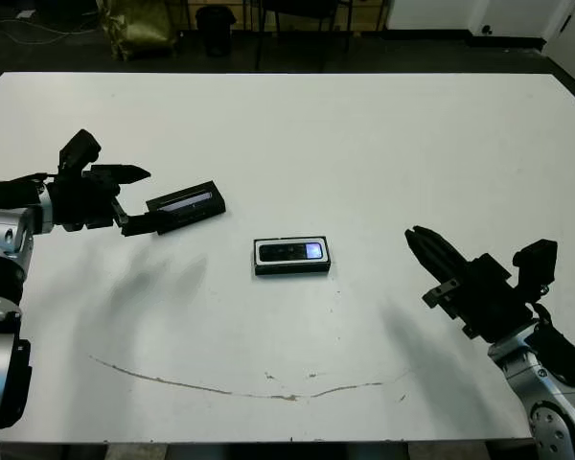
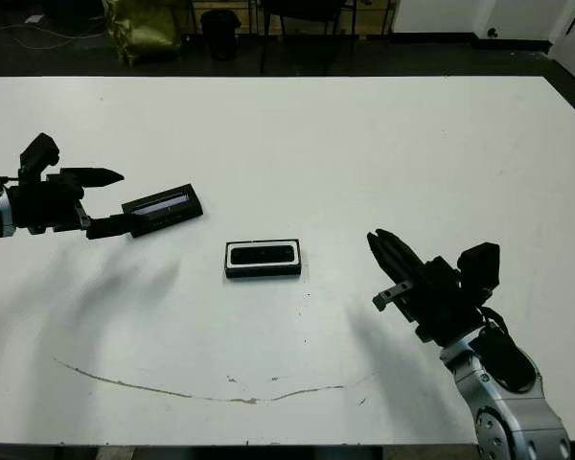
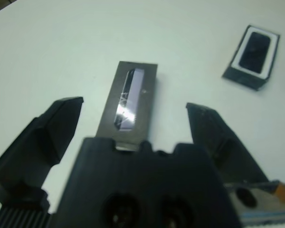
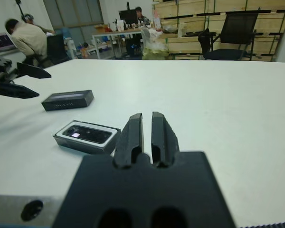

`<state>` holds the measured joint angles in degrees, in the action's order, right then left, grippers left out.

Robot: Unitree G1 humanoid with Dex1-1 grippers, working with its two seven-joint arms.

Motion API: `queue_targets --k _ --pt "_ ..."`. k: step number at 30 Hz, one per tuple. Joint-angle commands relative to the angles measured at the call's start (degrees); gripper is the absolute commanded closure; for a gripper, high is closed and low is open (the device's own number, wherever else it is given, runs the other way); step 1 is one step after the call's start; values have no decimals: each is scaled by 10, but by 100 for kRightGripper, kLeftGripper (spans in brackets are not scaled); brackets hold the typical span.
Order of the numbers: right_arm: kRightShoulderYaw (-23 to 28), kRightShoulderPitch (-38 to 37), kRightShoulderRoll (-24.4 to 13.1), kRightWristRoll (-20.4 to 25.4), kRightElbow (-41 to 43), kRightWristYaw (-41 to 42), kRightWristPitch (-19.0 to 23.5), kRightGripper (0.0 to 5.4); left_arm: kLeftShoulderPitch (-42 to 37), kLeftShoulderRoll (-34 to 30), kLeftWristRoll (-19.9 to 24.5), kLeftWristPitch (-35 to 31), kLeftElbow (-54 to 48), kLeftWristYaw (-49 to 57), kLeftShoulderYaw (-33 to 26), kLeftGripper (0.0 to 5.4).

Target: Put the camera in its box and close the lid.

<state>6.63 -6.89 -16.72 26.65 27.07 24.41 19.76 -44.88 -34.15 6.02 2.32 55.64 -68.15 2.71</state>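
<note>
from the head views we see the box point(image 1: 292, 257) near the table's point(image 1: 364, 144) middle with the camera point(image 1: 289, 252) already lying in its white lining. the lid point(image 1: 185, 205) lies apart to the left, flat on the table. our left gripper point(image 1: 134, 199) has its fingers spread wide at the lid's near end, one finger low beside it, nothing clamped. our right gripper point(image 1: 431, 257) hovers well to the right of the box.

in the left wrist view the lid point(image 3: 128, 102) sits between our open fingers point(image 3: 57, 126), its pale stripe glossy.

in the right wrist view our fingers point(image 4: 133, 135) are pressed together, empty, pointing past the box point(image 4: 85, 135).

we judge the lid light, stiff and slick on top; we would pinch its long side edges, not the stripe.
</note>
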Motion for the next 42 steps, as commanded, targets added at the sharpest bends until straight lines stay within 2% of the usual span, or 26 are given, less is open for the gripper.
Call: queue_targets --k 1,8,12,16,20,23,31,37,42 --pt "1 -7 -3 6 0 -4 14 540 -9 4 -15 3 25 -1 4 2" --pt "1 -10 -12 0 14 -19 29 540 -23 7 -42 25 39 -11 22 2" --pt "8 -9 -3 29 2 -14 34 540 -28 13 -56 44 43 -10 30 2" --pt "6 -10 -11 23 10 -25 40 540 -34 22 -48 30 59 -24 24 2" --pt "10 -8 -6 40 -5 -7 29 540 -37 28 -48 25 70 -30 21 2" --pt "9 -9 -9 37 1 -16 39 540 -39 29 -49 21 72 -31 20 2" --pt "5 -6 -11 18 -24 3 7 540 -44 32 -62 47 87 -22 24 2" --pt "8 -12 -11 32 3 -16 43 540 -48 35 -79 68 99 11 28 2" --pt "-1 -8 -15 -6 -41 5 -5 540 -54 32 -100 84 104 37 37 2"
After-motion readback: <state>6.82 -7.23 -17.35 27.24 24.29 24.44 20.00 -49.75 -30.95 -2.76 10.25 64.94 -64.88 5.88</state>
